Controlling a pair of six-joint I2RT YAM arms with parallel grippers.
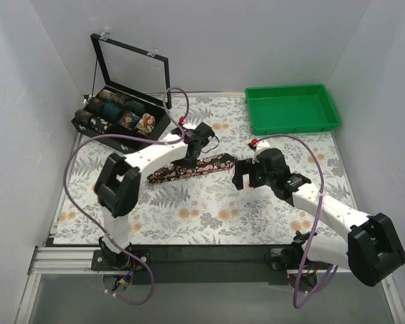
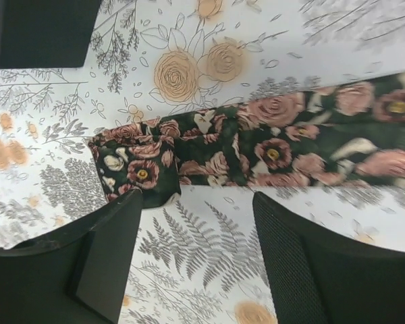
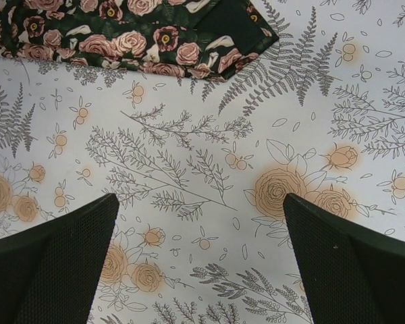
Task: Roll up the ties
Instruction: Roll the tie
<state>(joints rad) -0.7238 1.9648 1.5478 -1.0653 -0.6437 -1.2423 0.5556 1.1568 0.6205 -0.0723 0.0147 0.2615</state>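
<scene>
Top view, tie: you have one tie (image 1: 196,167) lying flat as a long strip on the floral tabletop (image 1: 209,209), slanting from lower left to upper right between the two arms
Top view, left jaws: your left jaws hang over the middle stretch of the strip; from here you cannot tell whether they touch the cloth
Top view, right jaws: your right jaws sit just beside the strip's right end, low over the tabletop
Top view, case: a black case (image 1: 94,131) with its clear lid raised stands at the far left, with rolled ties (image 1: 121,111) packed in it
Top view, tray: a green tray (image 1: 291,108) sits at the far right, well apart from the strip
Left wrist, jaws: you see them parted, with bare tabletop print between them and nothing gripped
Left wrist, tie: the rose-print strip crosses just beyond the tips; its end on the left of this view looks doubled over and reaches the tip of one jaw
Right wrist, jaws: you see them spread wide, holding nothing, with only tabletop between them
Right wrist, tie: the pointed end lies along the top of this view, apart from both tips
</scene>
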